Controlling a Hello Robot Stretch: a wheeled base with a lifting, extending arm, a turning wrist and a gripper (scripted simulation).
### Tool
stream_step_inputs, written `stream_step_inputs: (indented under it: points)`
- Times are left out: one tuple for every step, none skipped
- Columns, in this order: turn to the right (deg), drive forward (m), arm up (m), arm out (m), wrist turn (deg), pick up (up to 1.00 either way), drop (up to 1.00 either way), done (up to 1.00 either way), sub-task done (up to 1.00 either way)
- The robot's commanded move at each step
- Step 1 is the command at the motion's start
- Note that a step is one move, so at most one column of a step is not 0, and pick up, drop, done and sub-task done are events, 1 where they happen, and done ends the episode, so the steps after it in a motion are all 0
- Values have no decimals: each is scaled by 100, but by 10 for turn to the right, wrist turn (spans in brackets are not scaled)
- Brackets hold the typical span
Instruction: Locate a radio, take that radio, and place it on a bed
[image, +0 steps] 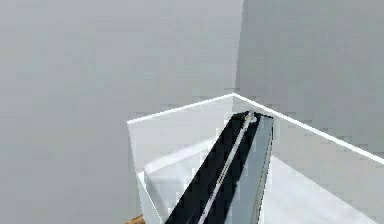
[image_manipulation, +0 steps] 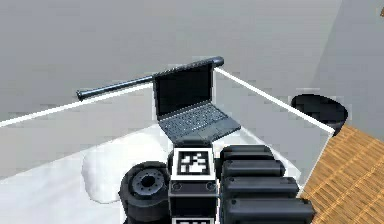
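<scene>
A white bed (image_manipulation: 110, 160) with a pale frame spans the arm side view, with a white pillow (image_manipulation: 105, 172) at its lower left. My arm (image_manipulation: 262, 188) rises from the bottom edge, ending at a white marked square (image_manipulation: 193, 165). Left of the square sits the gripper's (image_manipulation: 146, 190) dark round body, low over the pillow. Its far end is not clear, so I cannot tell whether it holds anything. In the forward view the bed (image: 175, 165) stands in a grey corner, and a long dark thing (image: 228, 170) with a pale line juts up in front of it.
An open dark laptop (image_manipulation: 192, 103) stands on the bed. A dark bat (image_manipulation: 140, 81) lies along the far rail. A black round container (image_manipulation: 318, 108) stands on the wooden floor (image_manipulation: 350, 175) at the right. Grey walls close in behind the bed.
</scene>
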Motion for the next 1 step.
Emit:
stream_step_inputs:
  points:
    - [0,0,0,28,0,0,0,0,0]
